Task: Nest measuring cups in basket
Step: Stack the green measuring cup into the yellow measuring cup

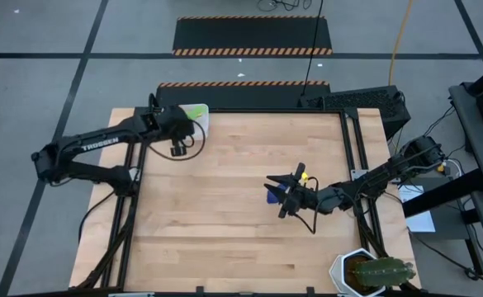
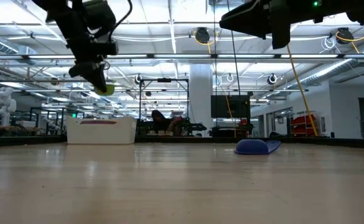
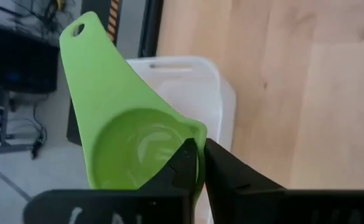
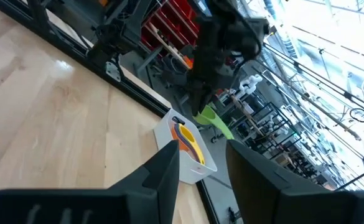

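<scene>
My left gripper is shut on the green measuring cup, hanging over the white basket at the table's far left corner. In the low view the green cup is well above the basket. The right wrist view shows yellow and orange cups lying in the basket. A blue cup lies on the table near its middle, seemingly mouth down. My right gripper is open and raised above the blue cup. The other cups are in the basket. My left gripper holds the green cup by the bowl's rim, on the side opposite the handle. One finger is inside the bowl and the other outside. The cup is lifted clear above the basket, with its handle pointing away from the fingers.
A white hexagonal cactus pot stands at the table's near right corner. The wood between the basket and the blue cup is bare. A black frame rail runs along the far edge.
</scene>
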Controlling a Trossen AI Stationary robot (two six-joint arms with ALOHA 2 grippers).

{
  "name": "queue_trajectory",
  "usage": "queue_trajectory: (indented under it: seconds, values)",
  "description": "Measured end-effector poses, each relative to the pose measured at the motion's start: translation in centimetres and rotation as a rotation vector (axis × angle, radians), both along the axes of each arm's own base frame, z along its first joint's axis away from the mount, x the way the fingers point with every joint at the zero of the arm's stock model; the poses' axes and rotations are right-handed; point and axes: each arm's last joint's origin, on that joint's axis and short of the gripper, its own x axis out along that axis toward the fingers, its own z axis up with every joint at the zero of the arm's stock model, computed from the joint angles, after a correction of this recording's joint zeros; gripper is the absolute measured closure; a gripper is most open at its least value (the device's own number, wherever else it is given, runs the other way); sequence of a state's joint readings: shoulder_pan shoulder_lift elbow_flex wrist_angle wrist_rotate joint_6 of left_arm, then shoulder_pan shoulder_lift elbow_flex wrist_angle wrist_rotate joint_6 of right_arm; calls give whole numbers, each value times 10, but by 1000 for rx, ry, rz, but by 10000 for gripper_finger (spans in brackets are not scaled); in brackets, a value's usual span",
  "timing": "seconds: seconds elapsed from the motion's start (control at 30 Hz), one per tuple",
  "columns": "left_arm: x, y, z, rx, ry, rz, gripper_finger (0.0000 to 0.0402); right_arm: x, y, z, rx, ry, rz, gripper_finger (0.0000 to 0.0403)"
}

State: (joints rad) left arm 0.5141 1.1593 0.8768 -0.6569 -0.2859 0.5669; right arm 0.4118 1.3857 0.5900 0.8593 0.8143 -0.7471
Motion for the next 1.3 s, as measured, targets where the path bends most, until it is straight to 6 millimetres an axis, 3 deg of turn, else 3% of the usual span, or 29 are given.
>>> queue_trajectory:
  seconds: [0.37, 0.5, 0.7, 0.83, 0.97, 1.17, 1.3]
  values:
    - [0, 36, -32, -92, 142, 39, 391, 0, 0, 0, -1, 4, -1, 277]
    - [1, 44, -38, -91, 159, 44, 375, 0, 0, 0, -2, 4, 1, 277]
    - [-5, 54, -42, -80, 210, 64, 393, 0, 0, 0, -2, 4, 2, 277]
    - [-8, 61, -48, -96, 229, 85, 383, 0, 0, 0, -2, 4, 2, 277]
    - [-8, 65, -54, -103, 272, 54, 369, 0, 0, 0, -3, 4, 3, 277]
    - [-7, 65, -56, -104, 280, 45, 381, 0, 0, 0, -3, 4, 3, 277]
    - [-8, 66, -56, -101, 284, 53, 356, 0, 0, 0, -3, 4, 3, 277]
